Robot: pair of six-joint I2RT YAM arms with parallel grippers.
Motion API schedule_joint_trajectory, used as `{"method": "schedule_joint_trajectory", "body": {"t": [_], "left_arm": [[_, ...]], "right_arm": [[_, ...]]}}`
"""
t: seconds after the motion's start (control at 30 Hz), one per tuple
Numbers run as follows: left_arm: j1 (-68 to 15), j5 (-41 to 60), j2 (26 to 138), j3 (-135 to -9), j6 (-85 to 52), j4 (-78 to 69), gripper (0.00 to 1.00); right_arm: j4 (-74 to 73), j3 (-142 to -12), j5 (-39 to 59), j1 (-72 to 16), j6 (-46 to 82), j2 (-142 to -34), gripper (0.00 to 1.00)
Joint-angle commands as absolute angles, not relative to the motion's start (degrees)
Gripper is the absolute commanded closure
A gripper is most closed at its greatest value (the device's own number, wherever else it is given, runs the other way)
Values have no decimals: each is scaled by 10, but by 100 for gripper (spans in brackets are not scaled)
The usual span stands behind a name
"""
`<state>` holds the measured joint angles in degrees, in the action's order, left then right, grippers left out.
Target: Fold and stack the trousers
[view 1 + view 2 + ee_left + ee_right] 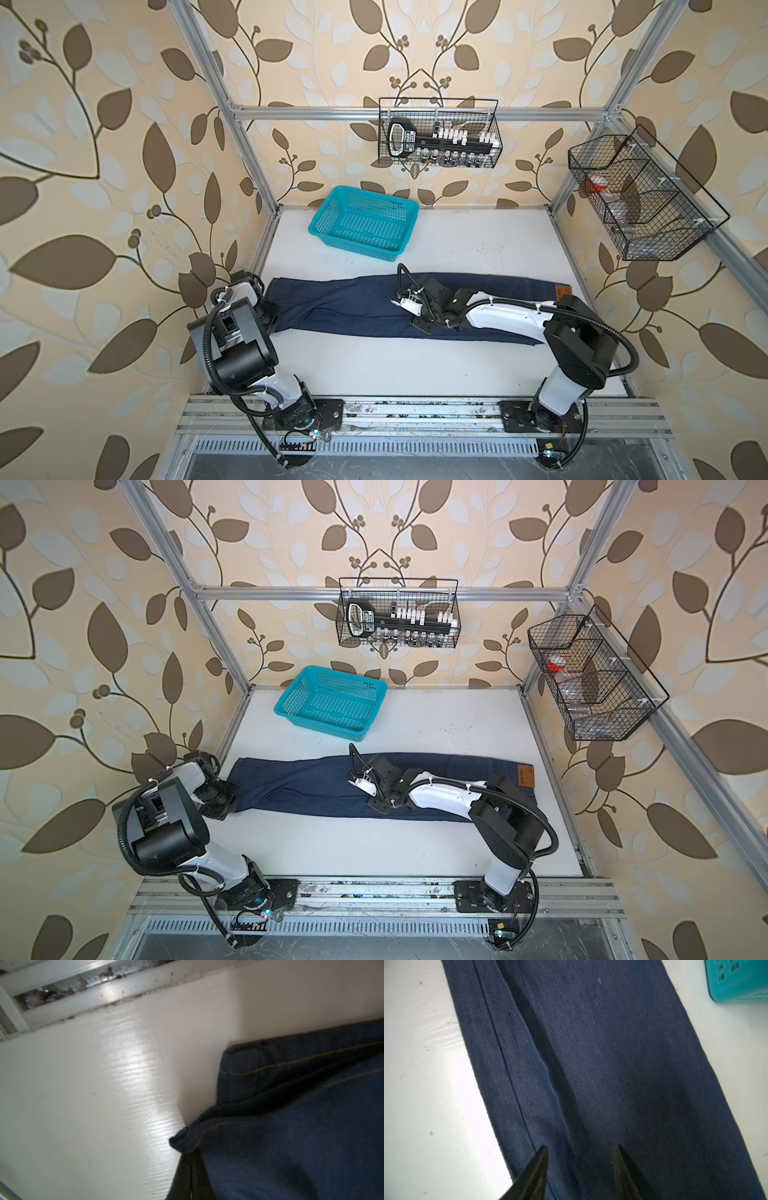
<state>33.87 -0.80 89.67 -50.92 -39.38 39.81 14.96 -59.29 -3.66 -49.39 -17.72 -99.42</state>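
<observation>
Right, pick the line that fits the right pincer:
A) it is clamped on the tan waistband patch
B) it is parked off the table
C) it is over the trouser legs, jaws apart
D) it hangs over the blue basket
C: in the right wrist view the right pincer shows both tips apart over the denim of the trousers, with the blue basket off to one side.
</observation>
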Motion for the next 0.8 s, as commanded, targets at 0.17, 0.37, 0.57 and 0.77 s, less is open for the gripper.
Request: {"method": "schedule_joint_trajectory", "body": {"t": [0.17, 0.37, 0.57, 0.77], "left_arm": [[345, -40, 881, -595, -347, 458, 100], [345, -33, 896, -650, -313, 479, 100], [344, -32, 926, -697, -301, 493, 100], [344, -21, 947, -714, -294, 497, 100]], "right_arm": [[142, -621, -62, -502, -225, -1046, 52], [141, -628, -59, -505, -227, -1065, 58], [141, -641, -60, -505, -222, -1081, 76], [146, -637, -27, -505, -227, -1060, 96]]}}
